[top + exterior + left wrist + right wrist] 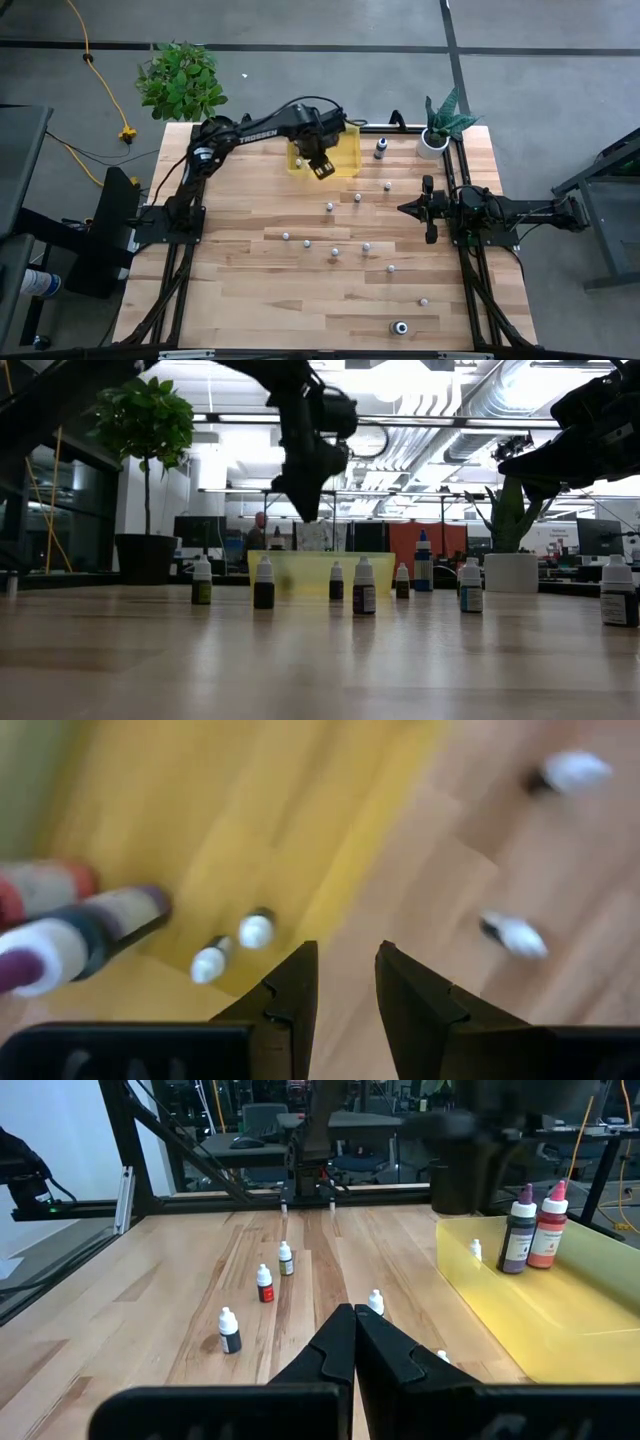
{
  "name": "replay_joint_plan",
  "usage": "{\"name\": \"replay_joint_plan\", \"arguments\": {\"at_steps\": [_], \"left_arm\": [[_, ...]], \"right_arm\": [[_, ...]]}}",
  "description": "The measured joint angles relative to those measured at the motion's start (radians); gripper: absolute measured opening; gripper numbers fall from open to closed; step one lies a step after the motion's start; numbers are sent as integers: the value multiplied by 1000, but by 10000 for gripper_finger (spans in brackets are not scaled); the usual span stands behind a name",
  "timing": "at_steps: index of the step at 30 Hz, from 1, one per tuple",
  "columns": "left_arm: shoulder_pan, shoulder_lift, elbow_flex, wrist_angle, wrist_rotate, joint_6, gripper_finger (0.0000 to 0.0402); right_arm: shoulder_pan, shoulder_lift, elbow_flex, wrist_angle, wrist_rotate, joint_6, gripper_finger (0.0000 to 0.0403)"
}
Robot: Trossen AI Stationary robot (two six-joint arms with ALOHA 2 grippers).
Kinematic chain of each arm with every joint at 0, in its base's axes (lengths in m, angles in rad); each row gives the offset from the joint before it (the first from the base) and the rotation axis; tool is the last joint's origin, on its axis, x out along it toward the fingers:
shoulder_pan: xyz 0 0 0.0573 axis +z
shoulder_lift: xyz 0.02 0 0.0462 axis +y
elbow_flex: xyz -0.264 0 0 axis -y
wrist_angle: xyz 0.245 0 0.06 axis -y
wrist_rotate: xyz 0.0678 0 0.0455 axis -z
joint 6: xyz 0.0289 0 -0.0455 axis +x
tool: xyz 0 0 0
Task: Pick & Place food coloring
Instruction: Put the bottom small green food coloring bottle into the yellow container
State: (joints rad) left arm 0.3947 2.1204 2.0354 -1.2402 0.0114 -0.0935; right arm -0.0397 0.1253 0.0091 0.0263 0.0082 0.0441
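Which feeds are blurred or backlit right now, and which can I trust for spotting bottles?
Left wrist view: motion-smeared, the yellow bin and the bottles inside are soft. Low view: bright ceiling lights behind leave the left gripper a dark silhouette, and the near tabletop is out of focus. High view: evenly lit, bottles tiny. Right wrist view: sharpest, the shut right gripper and bottles clear.

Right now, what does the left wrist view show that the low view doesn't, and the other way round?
Only the left wrist view: the bin's inside, with two tall bottles standing in it, two small bottles beside them, and the left gripper with nothing between its parted fingers.
Only the low view: a row of bottles standing on the table, a potted plant, the office behind.
Both: the yellow bin and the left arm above it.
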Motion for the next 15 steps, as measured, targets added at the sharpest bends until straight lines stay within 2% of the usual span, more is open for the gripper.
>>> {"name": "replay_joint_plan", "arguments": {"at_steps": [7, 12, 15], "left_arm": [[-65, -47, 0, -122, 13, 193, 97], [-118, -109, -16, -197, 14, 205, 97], [-150, -185, -89, -194, 14, 225, 97]], "right_arm": [[0, 0, 0, 0, 0, 0, 0], [0, 0, 0, 0, 0, 0, 0], [0, 0, 0, 0, 0, 0, 0]]}}
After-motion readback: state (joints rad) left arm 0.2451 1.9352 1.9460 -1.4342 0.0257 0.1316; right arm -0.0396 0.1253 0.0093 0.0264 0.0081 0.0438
